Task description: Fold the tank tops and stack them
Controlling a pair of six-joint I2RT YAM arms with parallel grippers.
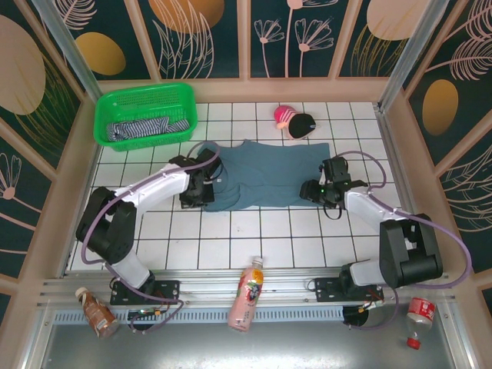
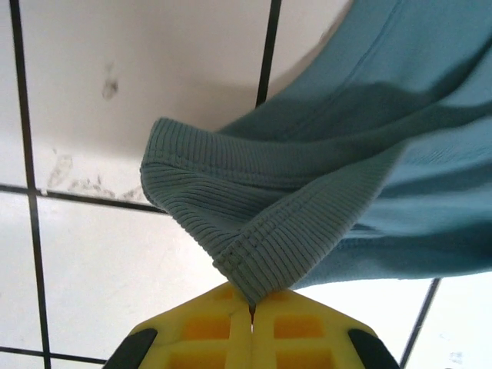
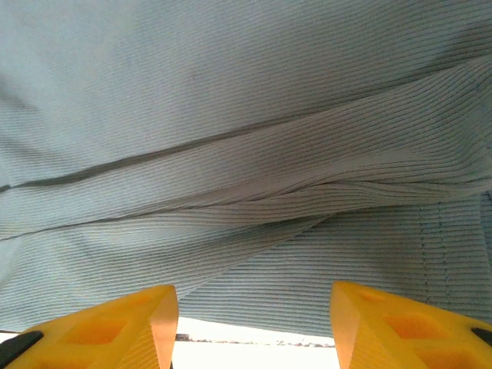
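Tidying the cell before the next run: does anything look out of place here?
Three bottles lie on their sides along the near edge: a pink bottle, a brown bottle, a red-capped bottle. A pink-and-black toy sits just beyond the blue-grey tank top. Nothing looks spilled.

Blue-grey tank top (image 1: pixel 269 173): soft cloth, fine ribbed knit, matt, stitched hems. Striped tank top (image 1: pixel 142 131): thin cloth, matt. Basket (image 1: pixel 146 100): green plastic, perforated walls, slight sheen. Desk (image 1: pixel 246 231): white tiles, smooth, faintly glossy, dark grout, a few scuffs. Left gripper (image 2: pixel 251 307) and right gripper (image 3: pixel 254 315): yellow plastic, matt, moulded recesses. Near rail (image 1: pixel 231 286): brushed metal. Bottle (image 1: pixel 246 296): glossy plastic.
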